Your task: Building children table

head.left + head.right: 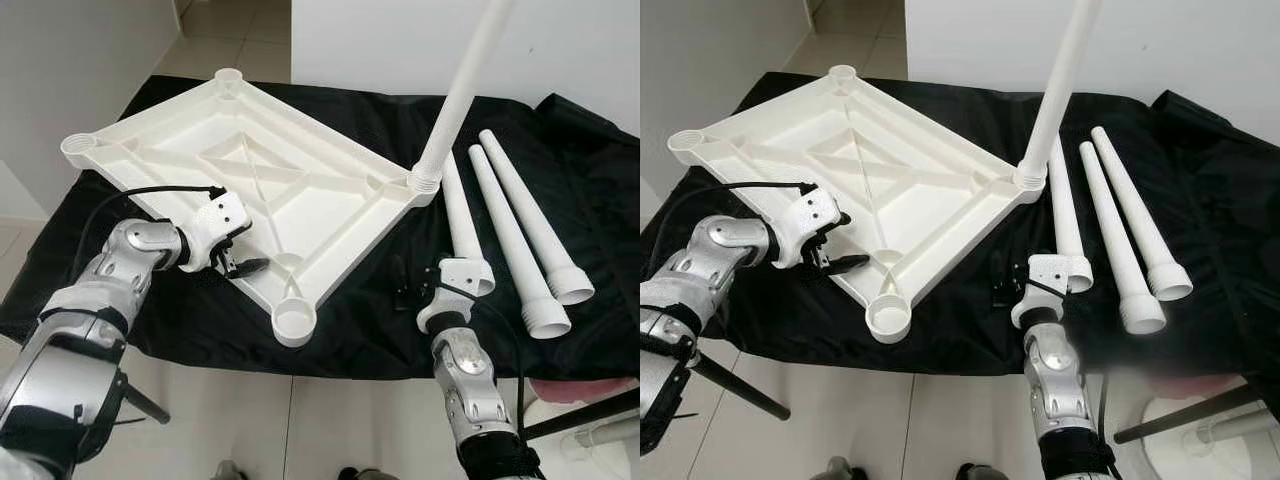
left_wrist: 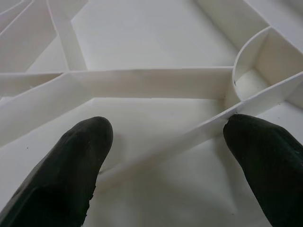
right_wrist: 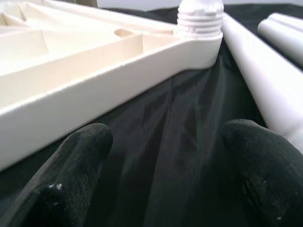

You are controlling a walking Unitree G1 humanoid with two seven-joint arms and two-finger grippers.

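The white ribbed plastic tabletop (image 1: pixel 250 190) is lying upside down on the black cloth (image 1: pixel 360 320), one tapered leg (image 1: pixel 462 90) already standing in its corner socket. The left gripper (image 1: pixel 240 262), open, is reaching over its rim. The right gripper (image 1: pixel 412 285), open and empty, should be grasping the nearest smooth leg (image 1: pixel 462 225) near its threaded end.

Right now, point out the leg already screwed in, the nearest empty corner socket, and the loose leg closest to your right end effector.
Screwed-in leg (image 1: pixel 455 100), left eye view, mid shaft.
Empty corner socket (image 1: pixel 295 321), left eye view, round rim.
Closest loose leg (image 1: pixel 461 225), left eye view, mid shaft.
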